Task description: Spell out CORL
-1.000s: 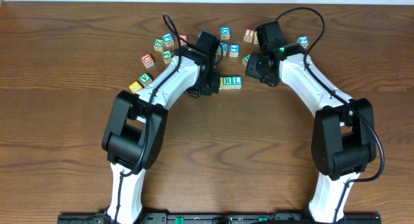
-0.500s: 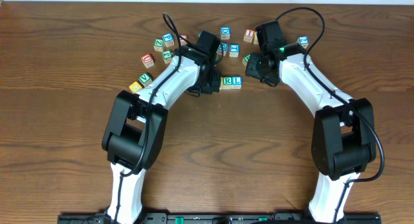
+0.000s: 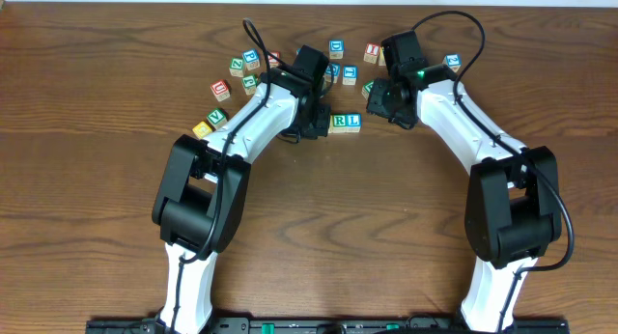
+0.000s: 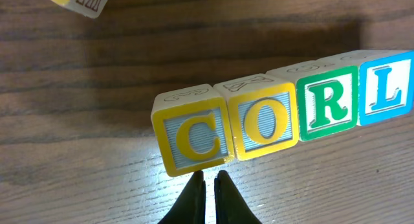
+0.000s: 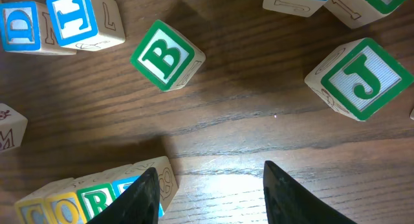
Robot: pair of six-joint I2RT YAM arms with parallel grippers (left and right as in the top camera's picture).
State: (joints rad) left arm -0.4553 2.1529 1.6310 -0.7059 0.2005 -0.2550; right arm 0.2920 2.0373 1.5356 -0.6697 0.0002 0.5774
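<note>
The four cubes stand in one touching row that reads CORL in the left wrist view: yellow C (image 4: pixel 194 136), yellow O (image 4: pixel 265 123), green R (image 4: pixel 330 102), blue L (image 4: pixel 388 88). My left gripper (image 4: pixel 210 177) is shut with nothing in it, its tips right at the C cube's near edge. From overhead only R (image 3: pixel 339 122) and L (image 3: pixel 353 122) show; the left gripper (image 3: pixel 311 122) hides C and O. My right gripper (image 5: pixel 210 185) is open and empty, its left finger (image 5: pixel 145 195) just in front of the L cube (image 5: pixel 167 179) at the row's end.
Loose cubes lie behind the row: a green B (image 5: pixel 167 56), a green J (image 5: pixel 359 78), a blue D (image 5: pixel 19 26). Overhead, several more cubes scatter at the back left (image 3: pixel 237 66) and back right (image 3: pixel 452 61). Two lie near the left arm (image 3: pixel 209 122).
</note>
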